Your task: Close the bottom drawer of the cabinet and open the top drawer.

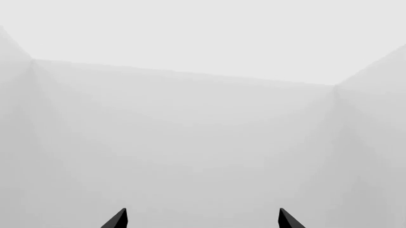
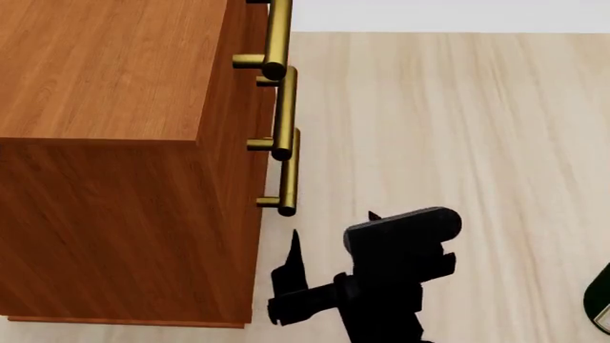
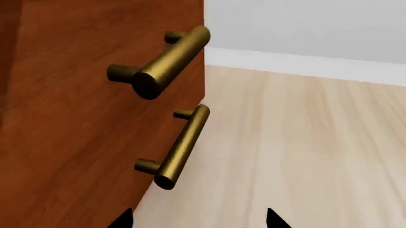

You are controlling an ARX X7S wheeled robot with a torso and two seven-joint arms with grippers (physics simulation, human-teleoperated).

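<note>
While both claws gape, cabinet (image 2: 124,143) drawers look flush — prob. all closed.

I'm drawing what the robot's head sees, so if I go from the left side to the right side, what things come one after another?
The cabinet → its three brass bar handles → the right gripper on its black arm → bare wooden tabletop → a dark object cut off at the edge, too little showing to name.
</note>
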